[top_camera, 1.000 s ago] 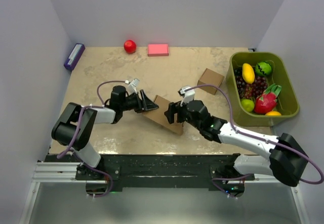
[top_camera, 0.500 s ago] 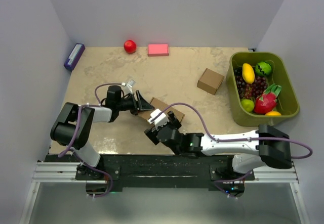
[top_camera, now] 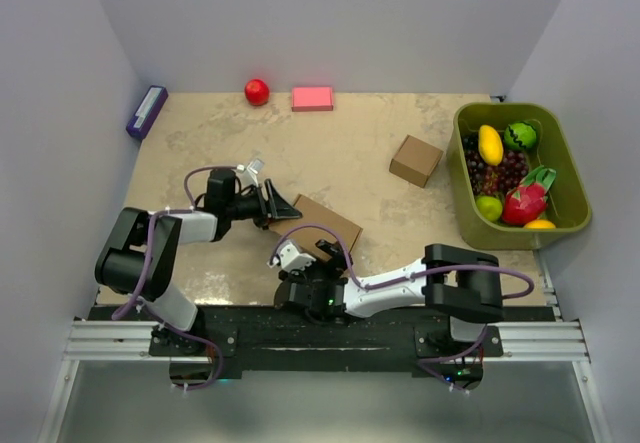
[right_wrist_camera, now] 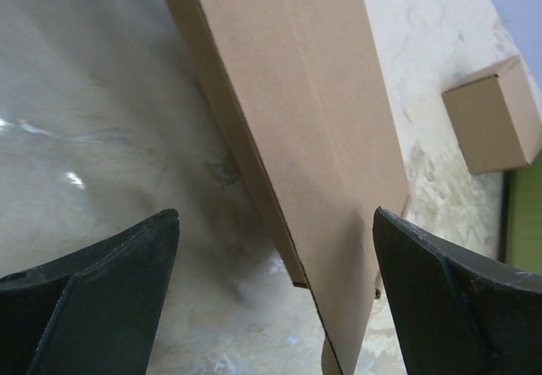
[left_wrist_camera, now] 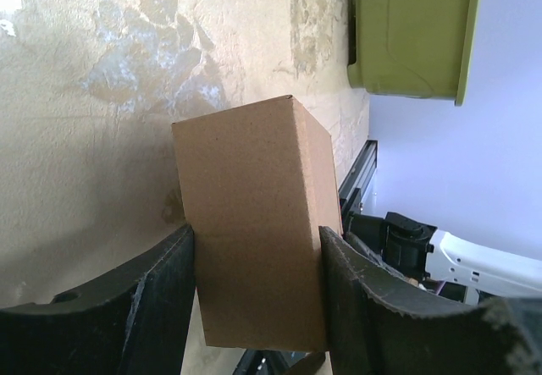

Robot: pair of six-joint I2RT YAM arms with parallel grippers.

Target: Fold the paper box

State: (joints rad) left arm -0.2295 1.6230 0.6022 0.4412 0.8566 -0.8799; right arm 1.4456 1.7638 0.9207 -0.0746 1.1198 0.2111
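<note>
Beige tabletop (top_camera: 200, 148), left gripper (left_wrist_camera: 256, 233) still clamping paper box (left_wrist_camera: 246, 163), right gripper (right_wrist_camera: 275, 212) open around its edge

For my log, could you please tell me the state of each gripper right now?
Left gripper: closed on the paper box.
Right gripper: open, holding nothing.

A robotics lab test cell: plain pale walls (top_camera: 330, 23) box in a stone-patterned worktop (top_camera: 340, 158). Two cabled arms (top_camera: 150, 248) are bolted to a black rail (top_camera: 300, 328) on an aluminium frame (top_camera: 105, 341). Props include a green bin (top_camera: 505, 109) of fruit (top_camera: 505, 173).
</note>
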